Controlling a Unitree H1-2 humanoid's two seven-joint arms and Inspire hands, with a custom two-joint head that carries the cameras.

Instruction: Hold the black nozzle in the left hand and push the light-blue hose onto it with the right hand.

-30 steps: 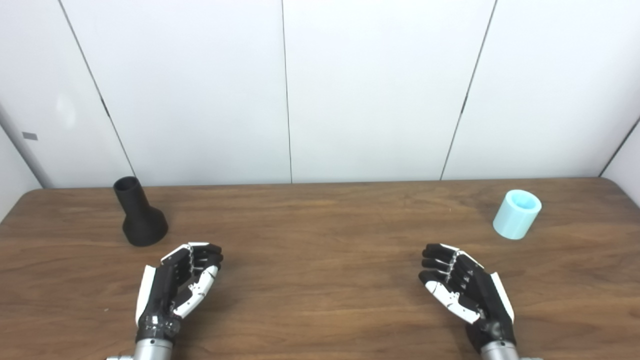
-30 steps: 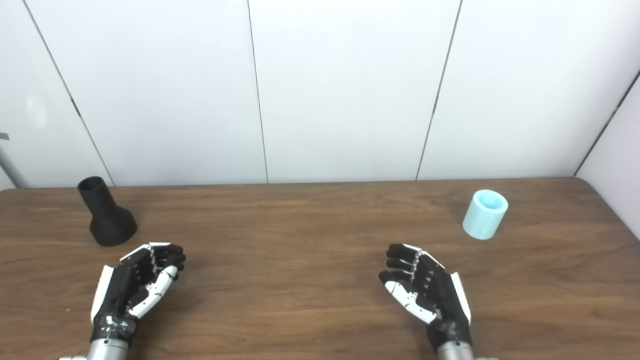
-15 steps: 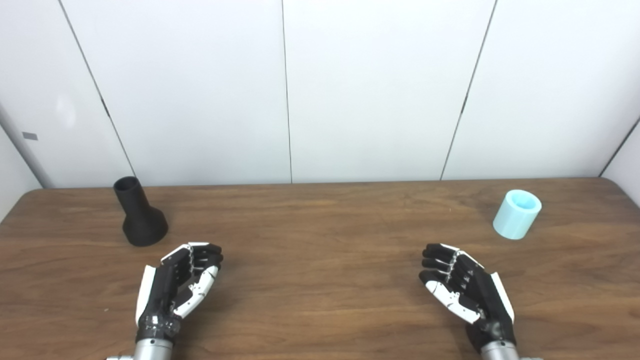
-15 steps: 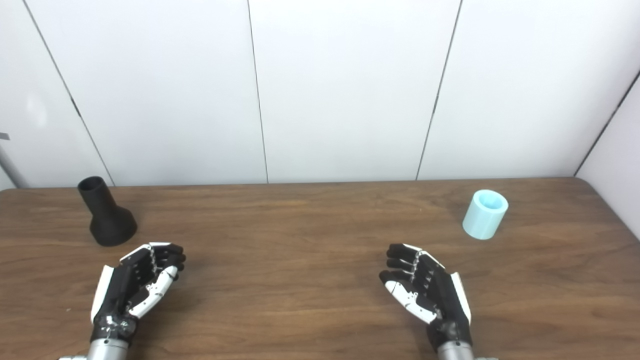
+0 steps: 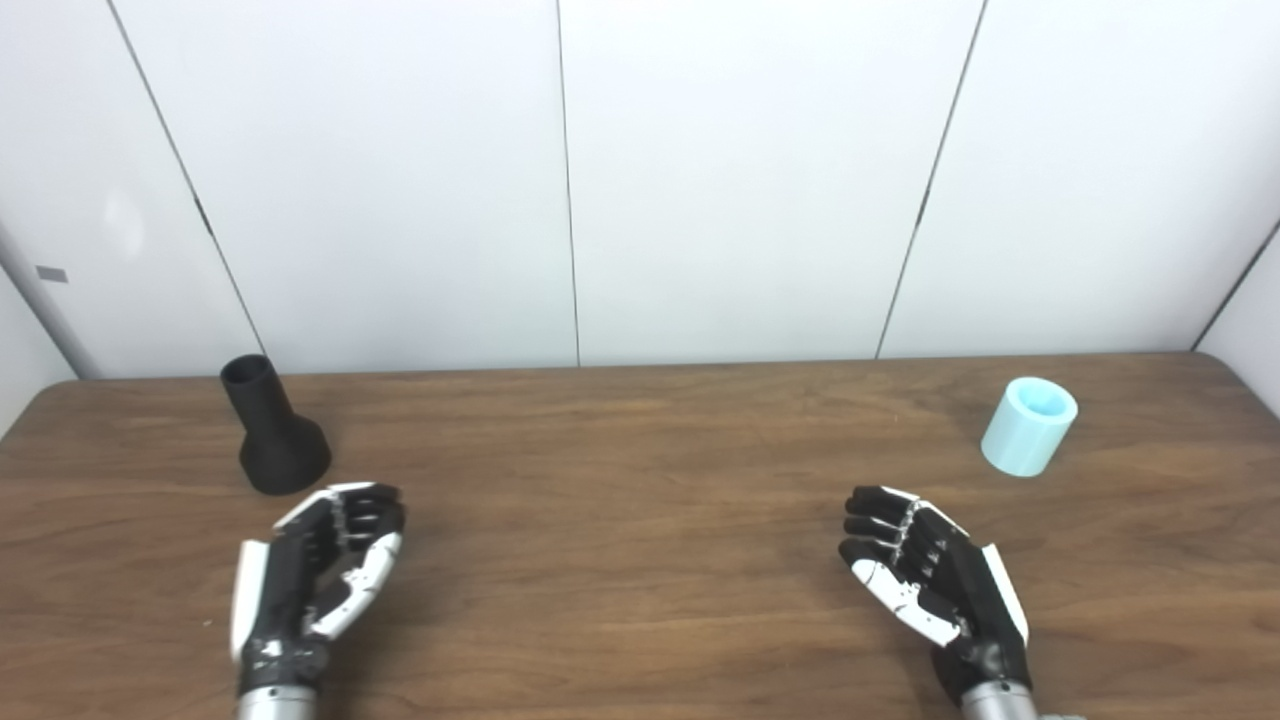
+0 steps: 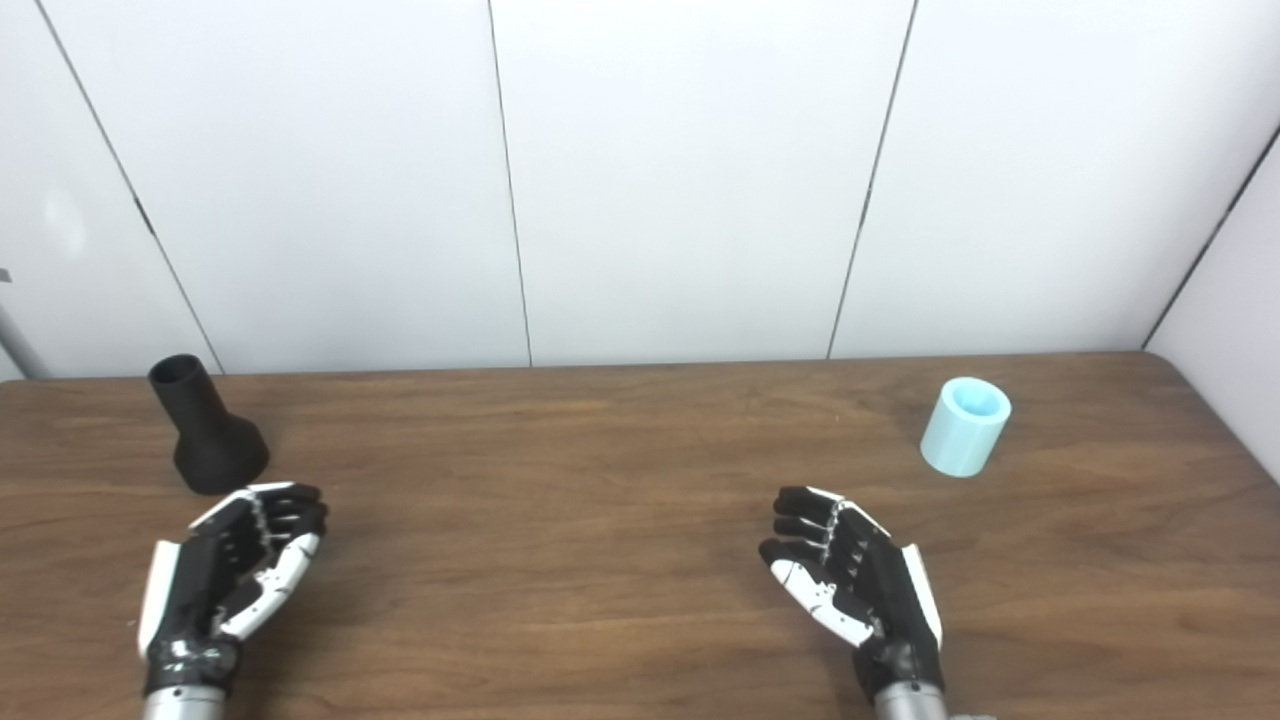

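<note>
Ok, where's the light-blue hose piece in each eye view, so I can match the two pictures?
Left eye view: light-blue hose stands on the table's far right, beyond the right robot hand.
Right eye view: light-blue hose in the same spot, a little further left in the picture.
Shared landmark: the black nozzle at far left.

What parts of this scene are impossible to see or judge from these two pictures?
- Both arms: cut off by the bottom edge in both eye views; only the left hand, the right hand and their wrists show.
- Black nozzle: its bore is dark; the depth is unreadable.
- Light-blue hose: whether it is open at the bottom is hidden by its own wall.
- Table: its near edge is out of frame.
</note>
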